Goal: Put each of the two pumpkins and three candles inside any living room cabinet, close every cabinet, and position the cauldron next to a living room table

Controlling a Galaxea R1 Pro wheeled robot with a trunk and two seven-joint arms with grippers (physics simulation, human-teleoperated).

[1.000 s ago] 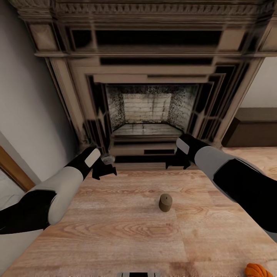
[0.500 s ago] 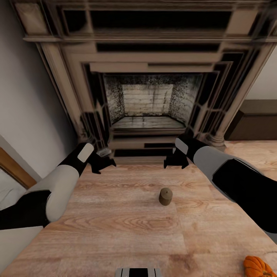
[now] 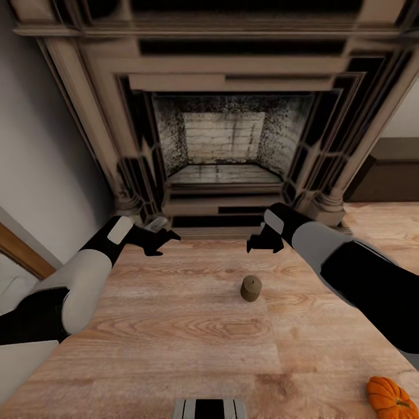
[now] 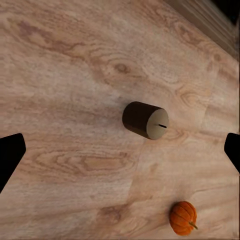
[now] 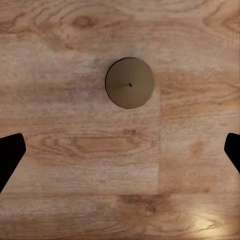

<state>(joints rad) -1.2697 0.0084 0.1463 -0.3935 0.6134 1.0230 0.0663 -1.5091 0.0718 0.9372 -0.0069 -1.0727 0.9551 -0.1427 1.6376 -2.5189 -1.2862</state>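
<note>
down at the robot's feet a pumpkin (image 3: 391, 398) sits on the plank floor (image 3: 174, 337) off to its right, and a little further out one candle (image 3: 251, 288) stands upright on the boards, well apart from it. beyond the candle both arms hang low: the left gripper (image 3: 158, 238) and the right gripper (image 3: 256, 242), each with fingers spread wide and holding nothing. behind them rises the stone fireplace (image 3: 221, 139), with a dark cabinet (image 3: 387, 177) off to the right. this looks like the approach to picking up the candle; the right hand, almost directly above it, would need to drop and close round it.
</note>
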